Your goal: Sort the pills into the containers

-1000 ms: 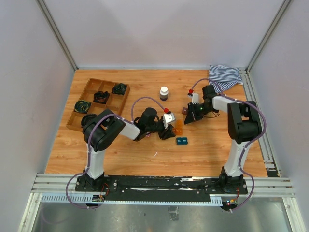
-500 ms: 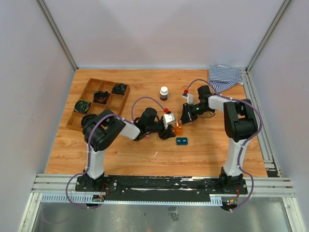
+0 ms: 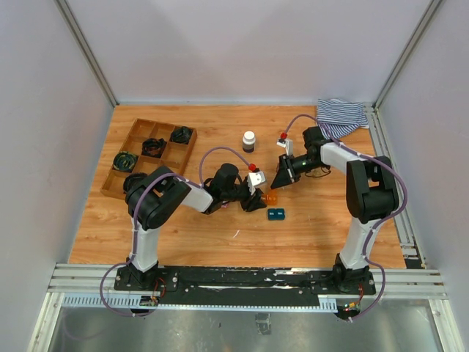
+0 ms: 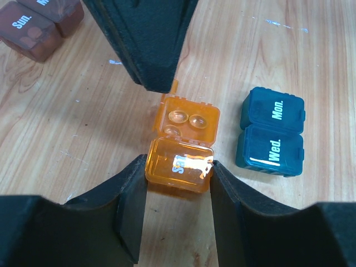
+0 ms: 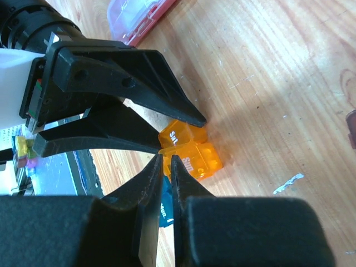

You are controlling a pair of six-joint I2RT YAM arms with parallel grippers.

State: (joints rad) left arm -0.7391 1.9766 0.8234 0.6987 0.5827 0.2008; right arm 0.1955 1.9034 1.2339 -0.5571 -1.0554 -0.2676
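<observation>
An orange pill case lies on the table in the left wrist view. Its "Sat" half is closed and its other half is open, with clear pills inside. My left gripper is shut on the "Sat" half. My right gripper is nearly shut, and its tips are empty above the orange case. A teal case lies just right of it. A brown case lies at the far left. A pink case shows in the right wrist view.
A white-capped pill bottle stands behind the grippers. A wooden compartment tray with black coils sits at the back left. A striped cloth lies in the back right corner. Both arms meet at mid table.
My right gripper moved left from the brown case to the orange case, then lifted back slightly. The orange case's lid now stands open. The left arm stayed put.
</observation>
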